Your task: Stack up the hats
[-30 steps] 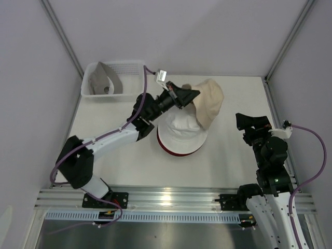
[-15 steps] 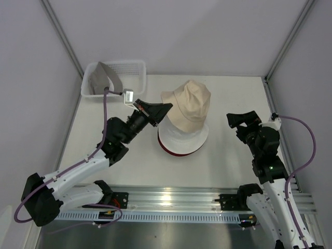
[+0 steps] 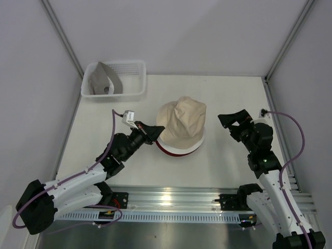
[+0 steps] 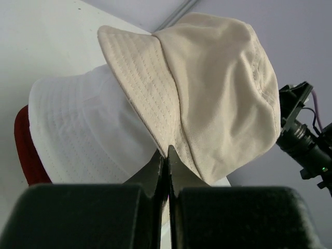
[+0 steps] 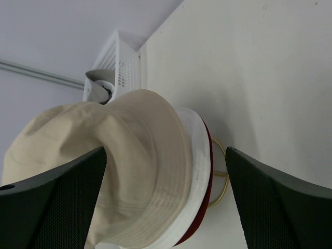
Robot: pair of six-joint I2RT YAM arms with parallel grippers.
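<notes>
1. Your desk carries the stack at its middle, with the white mesh basket at the far left corner.
2. The beige hat tops the stack, crown up and creased.
3. The white hat lies under it, its brim showing on the near side.
4. The dark red hat is at the bottom, flat, and only a thin crescent of it shows.
5. The grey hat stands on edge in the basket's left end.
6. The left fingers are pressed together, their tips at the beige brim.
7. The right fingers are spread wide, off to the stack's right.
</notes>
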